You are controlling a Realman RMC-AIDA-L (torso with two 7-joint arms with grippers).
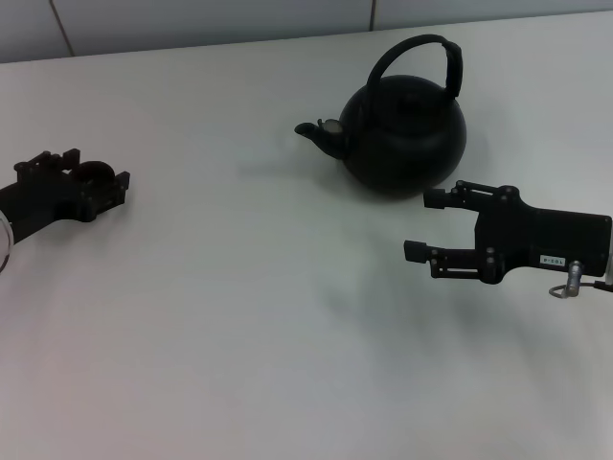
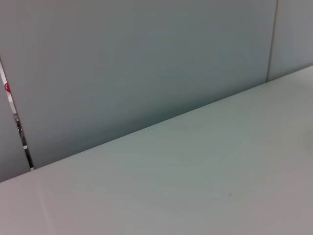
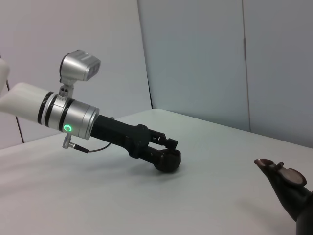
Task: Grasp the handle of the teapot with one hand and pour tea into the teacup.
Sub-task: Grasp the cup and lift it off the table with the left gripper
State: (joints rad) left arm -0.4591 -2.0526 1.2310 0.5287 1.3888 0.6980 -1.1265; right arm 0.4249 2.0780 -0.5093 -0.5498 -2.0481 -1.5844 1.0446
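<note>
The teapot (image 1: 404,136) stands upright on the white surface (image 1: 268,316), just beyond the spread fingers (image 1: 418,251) of the right gripper (image 1: 426,225), with its handle (image 1: 436,59) arched over the top and well above those fingers. The spout (image 1: 316,134) is turned toward the left gripper (image 1: 91,182), which is placed far across the surface. The right fingers are seen wide apart with nothing between them, level with the pot's lower belly rather than with the handle.

The teacup (image 3: 166,160) appears, in the right wrist view, to be clasped between the left fingers (image 3: 168,143) as a small dark rounded shape; in the head view only a dark curve is seen there, so the hold can be judged only loosely.

Several failures can be foreseen. If the right fingers are driven straight ahead at their present height, the pot's body would be struck and pushed away instead of the handle being taken. The handle is a wide, flat band, so a closing across its edge rather than its face could allow the heavy pot to swing or slip once lifted. The cup is small and well apart from the spout, so tea could be spilled onto the surface if the pot is tipped before the spout is brought over the cup.
</note>
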